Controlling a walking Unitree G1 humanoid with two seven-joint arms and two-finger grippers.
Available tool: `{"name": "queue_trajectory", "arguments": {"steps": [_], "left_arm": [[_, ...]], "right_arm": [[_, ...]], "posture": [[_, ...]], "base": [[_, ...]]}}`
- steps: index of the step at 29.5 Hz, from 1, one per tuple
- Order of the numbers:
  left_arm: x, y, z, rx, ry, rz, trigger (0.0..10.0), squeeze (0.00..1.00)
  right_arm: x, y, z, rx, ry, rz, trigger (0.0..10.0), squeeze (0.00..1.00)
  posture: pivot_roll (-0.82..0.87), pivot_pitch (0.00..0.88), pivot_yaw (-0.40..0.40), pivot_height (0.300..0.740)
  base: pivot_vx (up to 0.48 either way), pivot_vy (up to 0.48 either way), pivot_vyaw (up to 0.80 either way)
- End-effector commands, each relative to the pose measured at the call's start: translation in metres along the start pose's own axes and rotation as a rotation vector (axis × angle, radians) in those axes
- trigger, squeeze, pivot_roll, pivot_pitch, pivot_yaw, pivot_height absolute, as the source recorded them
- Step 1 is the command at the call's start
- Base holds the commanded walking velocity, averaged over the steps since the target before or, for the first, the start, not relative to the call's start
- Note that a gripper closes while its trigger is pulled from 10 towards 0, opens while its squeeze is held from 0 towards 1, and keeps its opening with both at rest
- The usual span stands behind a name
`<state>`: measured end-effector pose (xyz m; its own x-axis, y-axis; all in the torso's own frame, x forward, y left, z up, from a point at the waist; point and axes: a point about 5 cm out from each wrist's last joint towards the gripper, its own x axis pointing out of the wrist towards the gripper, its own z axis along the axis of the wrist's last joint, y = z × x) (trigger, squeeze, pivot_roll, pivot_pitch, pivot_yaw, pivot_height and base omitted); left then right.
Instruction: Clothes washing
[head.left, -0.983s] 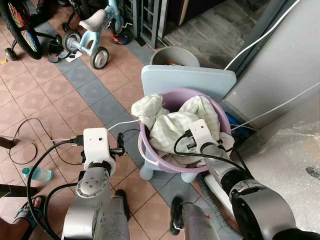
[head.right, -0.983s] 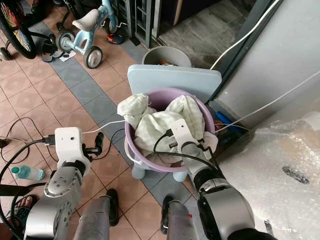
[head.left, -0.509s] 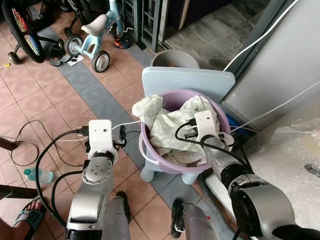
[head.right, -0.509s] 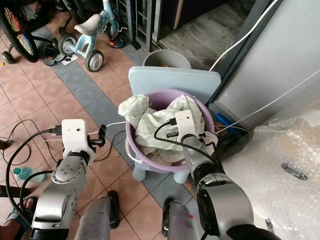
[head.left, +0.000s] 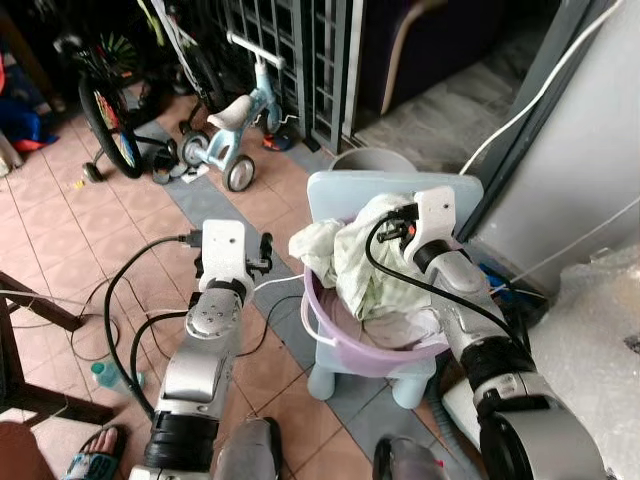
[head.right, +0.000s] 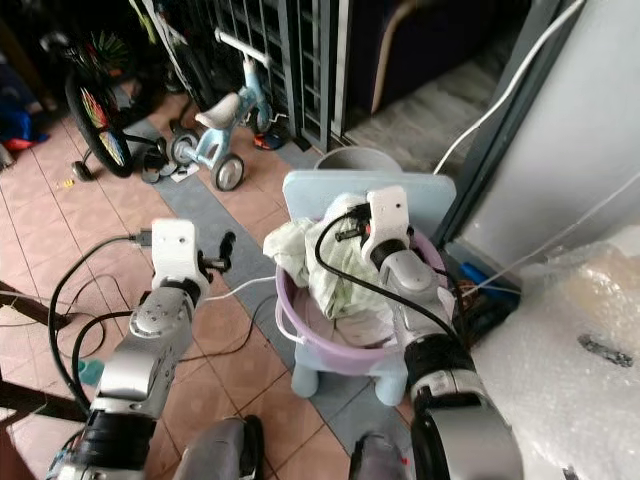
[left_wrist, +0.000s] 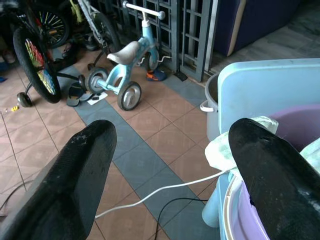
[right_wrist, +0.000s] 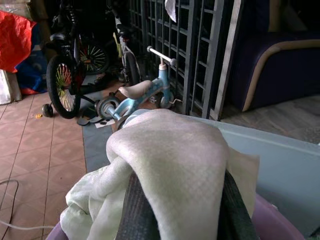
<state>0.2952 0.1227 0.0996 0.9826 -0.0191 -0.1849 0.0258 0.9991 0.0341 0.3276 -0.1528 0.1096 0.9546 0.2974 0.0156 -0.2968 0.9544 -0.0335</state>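
A purple basin (head.left: 335, 335) full of pale laundry stands on a light blue plastic chair (head.left: 345, 195). My right gripper (right_wrist: 180, 200) is above the basin's far side, shut on a pale green-white cloth (head.left: 362, 262). The cloth drapes over both black fingers (right_wrist: 136, 212) and hangs down into the basin. More pale clothes (head.left: 400, 325) lie inside. My left gripper (left_wrist: 170, 165) is open and holds nothing. It hovers over the tiled floor just left of the basin, with its fingers (head.left: 263, 248) pointing forward past the chair.
A grey bucket (head.left: 375, 160) stands behind the chair. A blue tricycle (head.left: 238, 125) and a bicycle (head.left: 108, 125) are at the back left before a metal grille. Cables (head.left: 125, 300), a bottle (head.left: 105, 375) and a person's sandalled foot (head.left: 95, 462) are on the floor. A bubble-wrapped surface (head.left: 600, 340) lies on the right.
My right gripper has risen from inside the basin, pulling the cloth up with it. The left arm has lifted and reached forward. The camera has tilted up toward the grille.
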Motion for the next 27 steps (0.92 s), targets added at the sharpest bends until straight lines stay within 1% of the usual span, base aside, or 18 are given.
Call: {"name": "queue_trajectory", "arguments": {"steps": [1,3,4,5,6,7,8,9,10,11,13,14,16,17,19,22,25,27], "left_arm": [[-0.001,0.004,-0.007,-0.006,0.020,0.021,10.0,0.00],[-0.001,0.004,-0.007,-0.008,0.018,0.023,10.0,0.00],[0.000,0.002,-0.006,-0.010,0.012,0.017,10.0,0.00],[0.000,0.002,-0.006,-0.010,0.010,0.014,10.0,0.00],[0.000,0.001,-0.005,-0.010,0.007,0.010,10.0,0.00],[0.001,0.000,-0.004,-0.005,0.001,0.000,10.0,0.00],[0.001,0.000,-0.004,-0.005,0.001,0.000,10.0,0.00],[0.002,-0.002,-0.003,-0.006,-0.002,-0.010,10.0,0.00],[0.003,-0.002,-0.003,-0.008,-0.003,-0.012,10.0,0.00],[0.004,-0.004,-0.003,-0.008,-0.003,-0.015,10.0,0.00],[0.004,-0.005,-0.004,-0.009,-0.002,-0.019,10.0,0.00],[0.005,-0.007,-0.004,-0.017,-0.006,-0.021,10.0,0.00],[0.005,-0.008,-0.003,-0.019,-0.011,-0.021,10.0,0.00],[0.005,-0.010,-0.003,-0.029,-0.014,-0.019,10.0,0.00],[0.005,-0.010,-0.003,-0.036,-0.015,-0.018,10.0,0.00],[0.004,-0.012,-0.004,-0.054,-0.020,-0.018,10.0,0.00],[0.002,-0.011,-0.003,-0.084,-0.038,-0.045,10.0,0.00],[0.002,-0.010,-0.003,-0.075,-0.034,-0.037,10.0,0.00]], "right_arm": [[-0.007,0.002,0.022,0.020,-0.107,-0.057,10.0,0.00],[-0.009,0.002,0.023,0.038,-0.114,-0.081,10.0,0.00],[-0.014,0.001,0.026,0.070,-0.118,-0.171,10.0,0.00],[-0.015,0.002,0.027,0.072,-0.121,-0.192,10.0,0.00],[-0.016,0.004,0.029,0.086,-0.132,-0.208,10.0,0.00],[-0.019,0.012,0.031,0.112,-0.137,-0.230,10.0,0.00],[-0.019,0.012,0.031,0.112,-0.137,-0.230,10.0,0.00],[-0.023,0.021,0.032,0.094,-0.129,-0.229,10.0,0.00],[-0.024,0.024,0.032,0.086,-0.126,-0.225,10.0,0.00],[-0.026,0.028,0.033,0.105,-0.119,-0.208,10.0,0.00],[-0.027,0.030,0.035,0.067,-0.113,-0.186,10.0,0.00],[-0.026,0.028,0.038,0.038,-0.113,-0.180,10.0,0.00],[-0.025,0.024,0.040,0.040,-0.109,-0.187,10.0,0.00],[-0.023,0.019,0.042,0.038,-0.098,-0.207,10.0,0.00],[-0.020,0.015,0.045,0.030,-0.094,-0.221,10.0,0.00],[-0.019,0.012,0.053,-0.014,-0.113,-0.225,10.0,0.00],[-0.017,0.009,0.061,-0.013,-0.133,-0.233,10.0,0.00],[-0.017,0.009,0.061,-0.021,-0.130,-0.233,10.0,0.00]], "posture": [[0.00,0.000,0.060,0.740],[0.00,0.000,0.060,0.740],[-0.01,0.000,0.069,0.740],[-0.01,0.000,0.072,0.740],[-0.02,0.000,0.080,0.740],[-0.02,0.000,0.082,0.740],[-0.02,0.000,0.082,0.740],[-0.04,0.004,0.089,0.740],[-0.04,0.004,0.089,0.740],[-0.04,0.009,0.085,0.740],[-0.05,0.011,0.080,0.740],[-0.05,0.015,0.069,0.740],[-0.05,0.018,0.061,0.740],[-0.05,0.021,0.056,0.740],[-0.05,0.022,0.052,0.740],[-0.05,0.028,0.041,0.740],[-0.05,0.031,0.036,0.740],[-0.05,0.034,0.034,0.740]], "base": [[-0.356,0.000,0.00],[-0.360,0.000,0.00],[-0.356,0.000,0.00],[-0.356,0.000,0.00],[-0.356,0.000,0.00],[-0.352,0.000,0.00],[-0.352,0.000,0.00],[-0.352,0.000,0.00],[-0.352,0.000,0.00],[-0.352,0.000,0.00],[-0.339,0.000,0.00],[-0.240,0.000,0.00],[0.000,0.000,0.00],[0.000,0.000,0.00],[0.000,0.000,-0.80],[0.000,0.000,-0.80],[0.000,0.000,-0.80],[0.000,0.000,0.00]]}}
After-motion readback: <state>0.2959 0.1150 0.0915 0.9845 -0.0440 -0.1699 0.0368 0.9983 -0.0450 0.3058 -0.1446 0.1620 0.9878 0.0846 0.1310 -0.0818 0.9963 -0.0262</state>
